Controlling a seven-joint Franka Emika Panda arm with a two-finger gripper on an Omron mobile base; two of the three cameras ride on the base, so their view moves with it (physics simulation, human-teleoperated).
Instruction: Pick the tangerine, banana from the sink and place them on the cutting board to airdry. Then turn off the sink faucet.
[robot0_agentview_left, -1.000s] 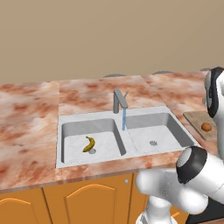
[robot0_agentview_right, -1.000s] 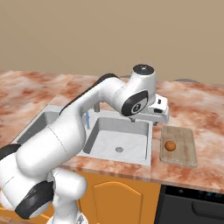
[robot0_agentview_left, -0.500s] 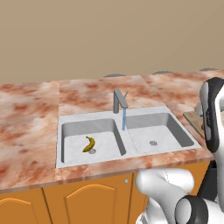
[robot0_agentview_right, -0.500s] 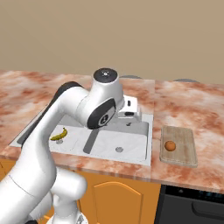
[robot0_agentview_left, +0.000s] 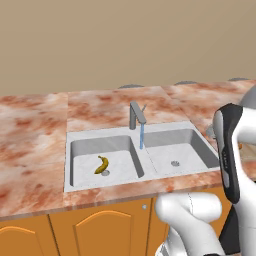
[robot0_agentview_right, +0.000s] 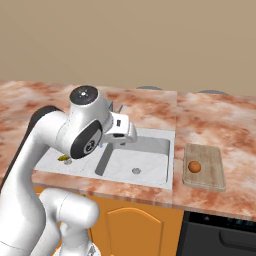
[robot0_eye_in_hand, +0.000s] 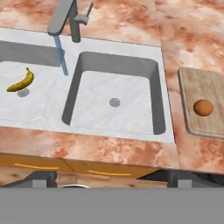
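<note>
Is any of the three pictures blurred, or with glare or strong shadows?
Left base view: sharp, soft even light, banana crisp. Right base view: no glare, tangerine clear on the cutting board. Hand view: sharp, only faint shading inside the sink.

Glossy white arm (robot0_agentview_right: 47, 150) — dark joints

banana (robot0_eye_in_hand: 21, 82) in left sink (robot0_eye_in_hand: 166, 131) basin | tangerine (robot0_eye_in_hand: 203, 107) on cutting board (robot0_eye_in_hand: 197, 83)
</note>
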